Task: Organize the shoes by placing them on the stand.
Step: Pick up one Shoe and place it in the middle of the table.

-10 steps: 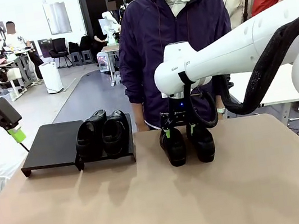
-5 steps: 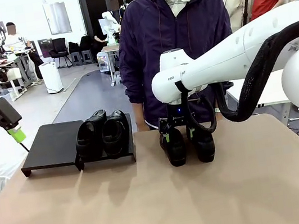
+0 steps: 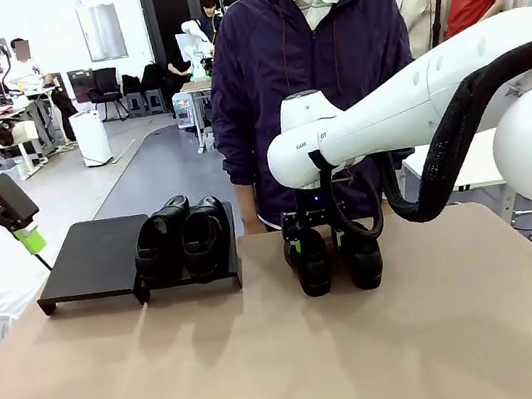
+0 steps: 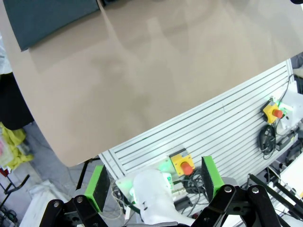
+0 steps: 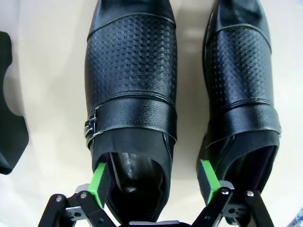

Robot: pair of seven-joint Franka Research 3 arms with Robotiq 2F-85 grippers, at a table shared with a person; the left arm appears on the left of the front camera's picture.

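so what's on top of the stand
Two black shoes sit side by side on the right half of the stand; its left half is bare. The surface under them is covered.

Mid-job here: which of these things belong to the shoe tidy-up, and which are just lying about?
Job: stand; two shoes on it; two shoes on the table; right gripper, open at their heels.
Not job: left gripper, open, off to the side; red stop buttons; white box unit in the background.
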